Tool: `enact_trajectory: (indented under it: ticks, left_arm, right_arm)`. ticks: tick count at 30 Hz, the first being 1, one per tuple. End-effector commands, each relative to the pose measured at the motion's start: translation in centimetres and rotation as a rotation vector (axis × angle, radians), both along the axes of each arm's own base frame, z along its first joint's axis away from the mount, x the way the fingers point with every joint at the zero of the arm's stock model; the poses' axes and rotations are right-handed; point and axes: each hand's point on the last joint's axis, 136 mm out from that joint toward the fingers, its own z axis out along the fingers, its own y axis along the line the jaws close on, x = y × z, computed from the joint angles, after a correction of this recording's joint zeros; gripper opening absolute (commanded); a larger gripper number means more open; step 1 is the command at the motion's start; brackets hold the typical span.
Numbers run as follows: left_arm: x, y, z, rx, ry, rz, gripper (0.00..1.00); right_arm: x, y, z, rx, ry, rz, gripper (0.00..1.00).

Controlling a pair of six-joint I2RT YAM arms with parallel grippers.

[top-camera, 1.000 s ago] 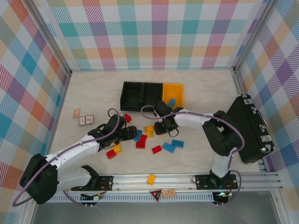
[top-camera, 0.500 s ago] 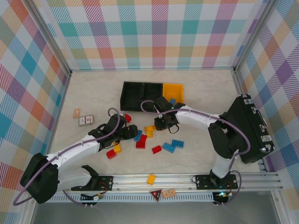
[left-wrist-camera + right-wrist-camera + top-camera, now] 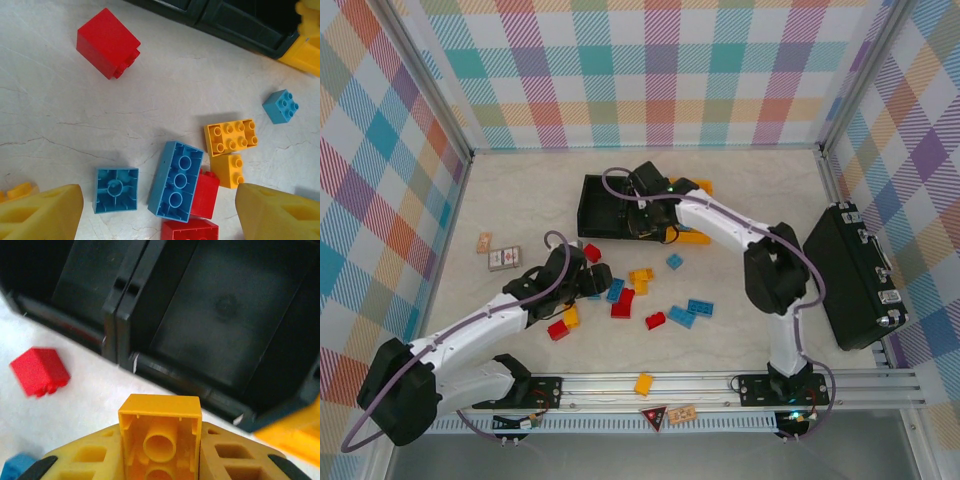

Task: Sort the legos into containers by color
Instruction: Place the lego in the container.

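**Yellow-orange brick carried to the bins**

There are three containers (image 3: 603,205): two black, one yellow-orange. The right claw (image 3: 648,222), clamped tight on one yellow-orange brick (image 3: 160,437), has swung from the loose pile to the black pair. The left claw (image 3: 160,215) hangs wide open and empty above the counter (image 3: 75,115), where several red, blue and yellow-orange legos (image 3: 176,181) lie. Print on the cards (image 3: 504,258) is too small to read.

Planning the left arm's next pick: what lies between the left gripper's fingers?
In the left wrist view, the open left gripper brackets an upturned square blue brick, a long blue brick and two red bricks.
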Motion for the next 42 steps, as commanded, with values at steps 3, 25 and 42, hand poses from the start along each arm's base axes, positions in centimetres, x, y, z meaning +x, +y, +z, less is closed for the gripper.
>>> enact_trajectory:
  ticks: [3, 25, 42]
  left_arm:
    - [-0.8, 0.9, -0.5, 0.019, 0.016, 0.024, 0.80]
    - [-0.5, 1.2, -0.4, 0.042, 0.009, 0.037, 0.80]
    - [1.5, 2.0, 0.0, 0.167, 0.081, 0.117, 0.78]
  right_arm:
    - [2.5, -1.1, -1.2, -0.044, 0.048, -0.085, 0.28]
    - [5.3, -0.1, -2.1, -0.045, 0.053, -0.115, 0.50]
    - [-2.1, -3.0, 4.3, 0.173, -0.031, -0.080, 0.54]
